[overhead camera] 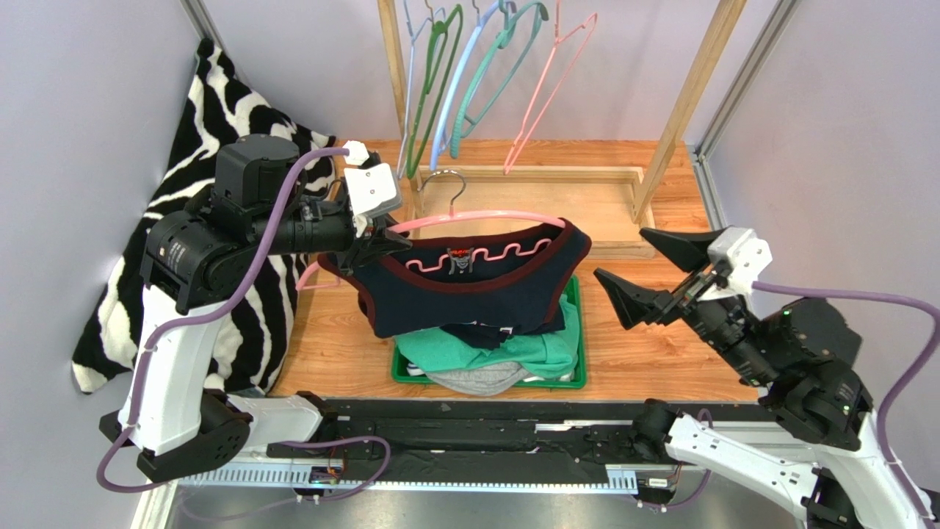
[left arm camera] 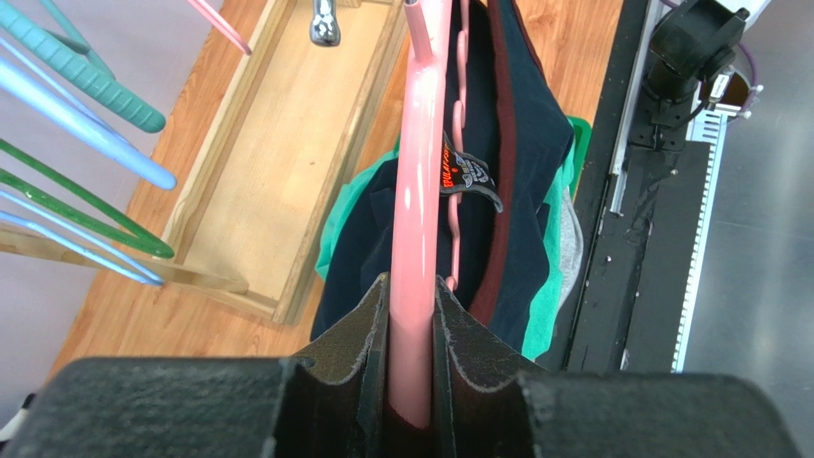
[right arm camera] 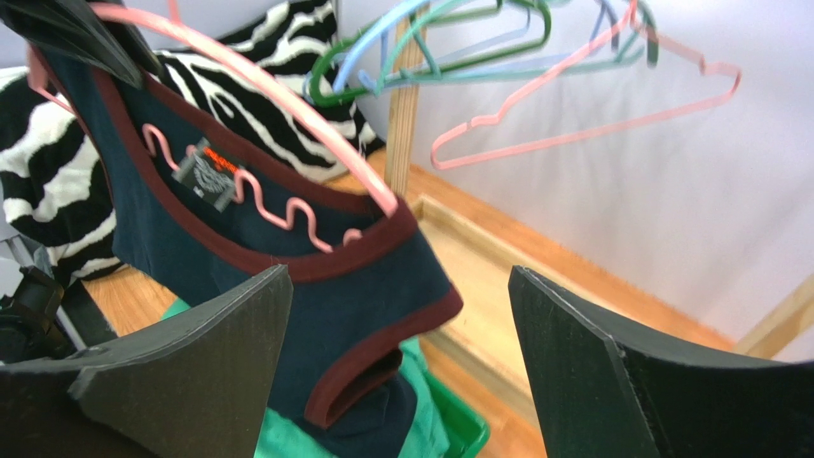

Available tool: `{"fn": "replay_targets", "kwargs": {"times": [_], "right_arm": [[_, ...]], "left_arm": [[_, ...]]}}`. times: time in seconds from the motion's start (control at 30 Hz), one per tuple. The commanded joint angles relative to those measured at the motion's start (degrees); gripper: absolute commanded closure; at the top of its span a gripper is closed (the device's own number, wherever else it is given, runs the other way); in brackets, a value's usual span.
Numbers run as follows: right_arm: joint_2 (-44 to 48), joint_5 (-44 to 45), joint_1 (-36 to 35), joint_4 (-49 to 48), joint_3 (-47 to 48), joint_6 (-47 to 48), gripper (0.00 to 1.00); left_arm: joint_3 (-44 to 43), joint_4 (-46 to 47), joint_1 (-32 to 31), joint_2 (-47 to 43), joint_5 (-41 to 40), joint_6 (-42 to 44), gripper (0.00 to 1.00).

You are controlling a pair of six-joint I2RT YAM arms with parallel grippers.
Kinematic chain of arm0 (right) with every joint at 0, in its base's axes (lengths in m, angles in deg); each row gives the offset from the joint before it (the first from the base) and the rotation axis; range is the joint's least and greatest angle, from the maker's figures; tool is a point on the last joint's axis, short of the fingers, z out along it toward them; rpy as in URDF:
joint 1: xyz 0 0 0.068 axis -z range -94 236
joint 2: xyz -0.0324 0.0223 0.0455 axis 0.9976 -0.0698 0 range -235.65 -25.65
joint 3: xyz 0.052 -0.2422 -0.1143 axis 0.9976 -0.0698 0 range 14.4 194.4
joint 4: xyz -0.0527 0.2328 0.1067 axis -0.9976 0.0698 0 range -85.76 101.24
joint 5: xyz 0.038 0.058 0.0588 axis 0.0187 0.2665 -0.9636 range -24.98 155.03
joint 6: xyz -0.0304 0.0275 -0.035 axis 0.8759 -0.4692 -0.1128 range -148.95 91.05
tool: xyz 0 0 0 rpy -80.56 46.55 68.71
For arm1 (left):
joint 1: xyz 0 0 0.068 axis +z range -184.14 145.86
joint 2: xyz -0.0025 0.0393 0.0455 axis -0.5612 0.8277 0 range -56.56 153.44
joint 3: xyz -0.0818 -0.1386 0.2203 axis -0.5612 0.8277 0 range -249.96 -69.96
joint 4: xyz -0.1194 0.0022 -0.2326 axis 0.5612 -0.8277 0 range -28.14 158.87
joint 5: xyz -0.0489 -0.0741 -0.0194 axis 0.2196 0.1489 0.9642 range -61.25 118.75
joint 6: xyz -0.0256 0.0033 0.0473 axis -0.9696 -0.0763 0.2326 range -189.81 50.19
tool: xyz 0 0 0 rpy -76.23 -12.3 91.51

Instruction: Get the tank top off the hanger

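Observation:
A navy tank top [overhead camera: 474, 292] with maroon trim hangs on a pink hanger [overhead camera: 474, 217] held above the green bin. My left gripper [overhead camera: 370, 237] is shut on the hanger's left end. In the left wrist view the pink bar [left arm camera: 417, 191] runs straight between the pads of that gripper [left arm camera: 413, 286], with the tank top [left arm camera: 525, 124] beside it. My right gripper [overhead camera: 621, 256] stands wide open just right of the garment, holding nothing. Seen from the right wrist, the tank top [right arm camera: 315, 277] and hanger [right arm camera: 258, 81] lie beyond and left of those open jaws [right arm camera: 399, 272].
A green bin [overhead camera: 579, 331] with green and grey clothes sits under the tank top. Behind it is a wooden tray [overhead camera: 618, 176] and a wooden rack with several coloured hangers [overhead camera: 474, 66]. A zebra-print cloth [overhead camera: 221, 121] lies at the left wall.

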Motion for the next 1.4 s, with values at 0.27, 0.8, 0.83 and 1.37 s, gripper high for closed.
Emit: {"fn": "replay_targets", "kwargs": {"times": [0.27,0.8,0.83,1.37], "right_arm": [[-3.32,8.68,-0.03,-7.21,-12.48,-17.04,0.33],[-2.8,8.32,-0.03,-12.5,-11.79,-20.22,1.0],[-2.01,9.2,-0.12,-12.15,-11.18,-20.13,1.0],[-7.45,19.69,10.76,-3.89,-11.25,-20.3,1.0]], "left_arm": [[-2.81,1.79,0.58,-3.04,2.31,0.25,1.0],[-0.96,2.58,1.11,-4.44,-0.42,0.77,1.0],[-0.79,2.58,1.11,-4.53,-0.77,0.77,1.0],[-3.77,0.83,2.6,-5.94,3.88,1.13,1.0]]}}
